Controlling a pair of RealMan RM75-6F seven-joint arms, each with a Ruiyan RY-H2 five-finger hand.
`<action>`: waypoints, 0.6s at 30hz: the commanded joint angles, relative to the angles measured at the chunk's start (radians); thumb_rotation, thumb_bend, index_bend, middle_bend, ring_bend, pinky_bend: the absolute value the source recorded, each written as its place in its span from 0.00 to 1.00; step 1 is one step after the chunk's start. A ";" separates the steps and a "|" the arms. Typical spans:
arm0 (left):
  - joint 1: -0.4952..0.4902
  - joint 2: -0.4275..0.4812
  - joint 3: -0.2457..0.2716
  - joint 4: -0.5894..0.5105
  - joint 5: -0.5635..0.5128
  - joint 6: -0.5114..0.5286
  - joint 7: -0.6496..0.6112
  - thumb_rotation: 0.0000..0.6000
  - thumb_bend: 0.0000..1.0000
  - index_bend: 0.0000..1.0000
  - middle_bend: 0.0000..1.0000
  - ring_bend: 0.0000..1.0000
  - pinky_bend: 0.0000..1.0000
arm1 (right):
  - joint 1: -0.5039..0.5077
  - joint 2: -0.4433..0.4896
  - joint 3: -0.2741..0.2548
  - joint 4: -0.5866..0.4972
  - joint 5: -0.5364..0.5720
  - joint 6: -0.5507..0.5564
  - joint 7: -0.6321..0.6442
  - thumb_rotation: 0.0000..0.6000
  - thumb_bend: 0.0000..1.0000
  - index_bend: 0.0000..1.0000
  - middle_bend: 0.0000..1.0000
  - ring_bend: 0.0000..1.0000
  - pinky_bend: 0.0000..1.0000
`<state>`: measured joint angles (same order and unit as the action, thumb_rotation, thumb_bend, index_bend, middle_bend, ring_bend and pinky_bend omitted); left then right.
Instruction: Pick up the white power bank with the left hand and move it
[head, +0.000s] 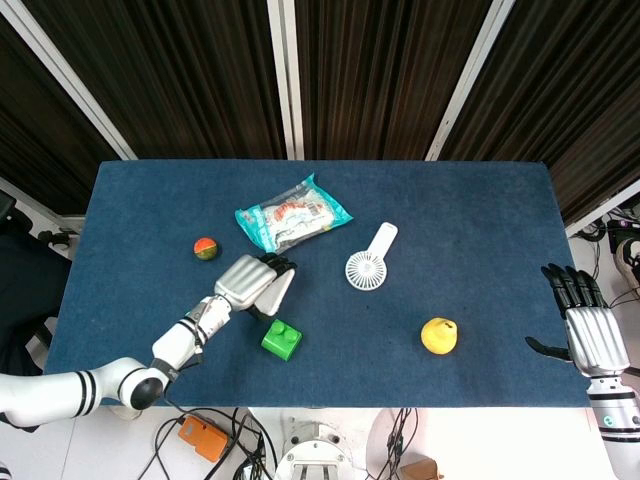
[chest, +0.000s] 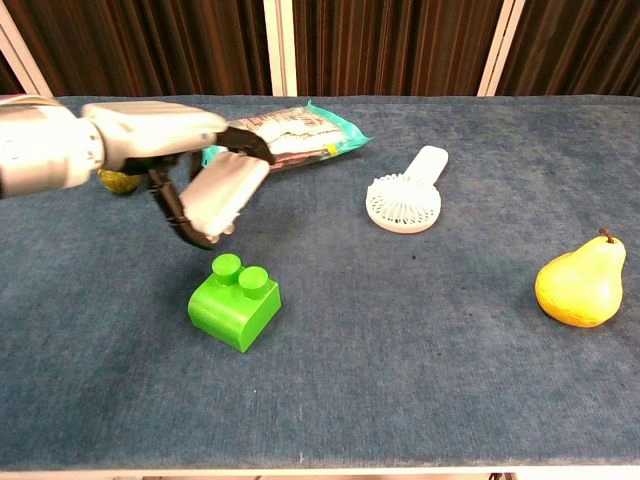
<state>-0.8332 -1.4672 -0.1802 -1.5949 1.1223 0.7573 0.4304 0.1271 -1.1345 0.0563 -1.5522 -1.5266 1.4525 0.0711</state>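
My left hand (head: 248, 283) (chest: 190, 150) grips the white power bank (chest: 223, 192) (head: 277, 292) and holds it in the air, tilted, above the table. It hangs just beyond the green brick (chest: 235, 301) (head: 282, 339) and in front of the snack packet (chest: 275, 137) (head: 292, 217). My right hand (head: 590, 330) rests off the table's right edge with its fingers spread and nothing in them; the chest view does not show it.
A white handheld fan (chest: 405, 197) (head: 368, 260) lies mid-table. A yellow pear (chest: 582, 284) (head: 439, 336) sits at the front right. A small red-green ball (head: 205, 248) lies at the left, partly hidden behind my left arm in the chest view. The blue table (chest: 420, 360) spreads under all of it.
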 joint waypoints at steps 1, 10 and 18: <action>-0.055 -0.036 -0.014 0.051 -0.027 -0.036 0.031 1.00 0.03 0.33 0.39 0.34 0.44 | -0.003 -0.001 -0.001 0.003 0.003 0.002 0.003 1.00 0.13 0.00 0.11 0.00 0.08; -0.127 -0.061 0.032 0.119 -0.040 -0.079 0.084 1.00 0.03 0.33 0.37 0.29 0.40 | -0.010 -0.007 -0.003 0.014 0.003 0.006 0.012 1.00 0.13 0.00 0.11 0.00 0.08; -0.184 -0.059 0.079 0.171 0.024 -0.126 0.108 1.00 0.03 0.33 0.31 0.24 0.34 | -0.010 -0.007 -0.003 0.009 0.001 0.004 0.007 1.00 0.13 0.00 0.11 0.00 0.08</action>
<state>-1.0056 -1.5274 -0.1104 -1.4330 1.1310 0.6434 0.5404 0.1175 -1.1418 0.0530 -1.5435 -1.5258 1.4568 0.0781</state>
